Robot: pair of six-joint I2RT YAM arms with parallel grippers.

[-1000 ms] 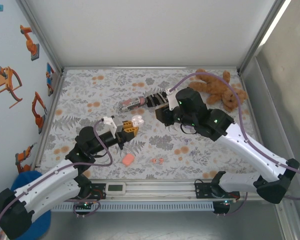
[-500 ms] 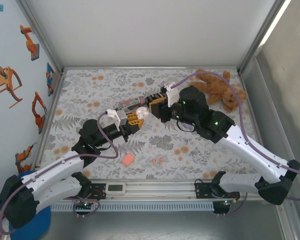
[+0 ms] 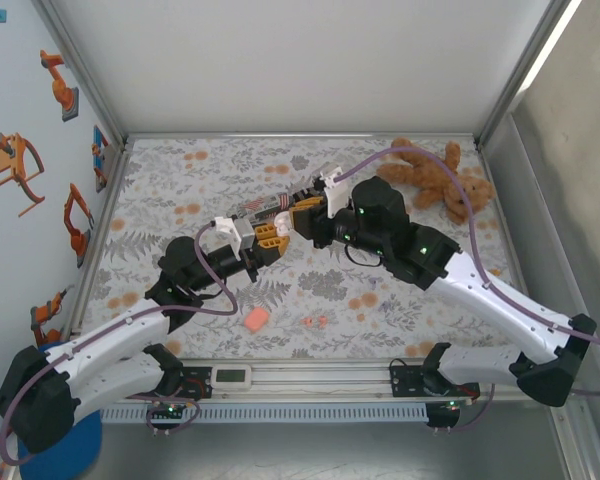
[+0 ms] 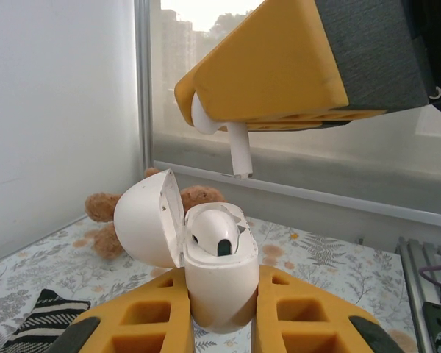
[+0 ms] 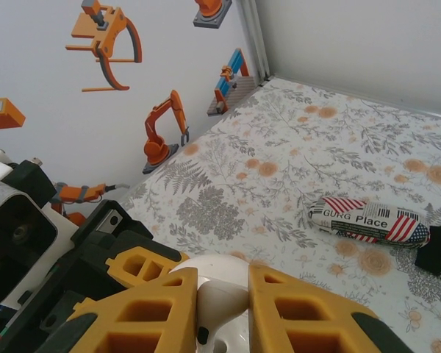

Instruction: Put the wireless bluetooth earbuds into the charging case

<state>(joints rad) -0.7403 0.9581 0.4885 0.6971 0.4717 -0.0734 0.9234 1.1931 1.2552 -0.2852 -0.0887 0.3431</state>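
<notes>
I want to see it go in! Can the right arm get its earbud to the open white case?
Probably yes. Its jaws hold the earbud just above the case, whose lid is swung open; nothing sits between them.

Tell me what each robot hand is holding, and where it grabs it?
The left gripper squeezes the open white plastic charging case by its lower body. The right gripper pinches a white plastic earbud by its rounded head, stem hanging down.
</notes>
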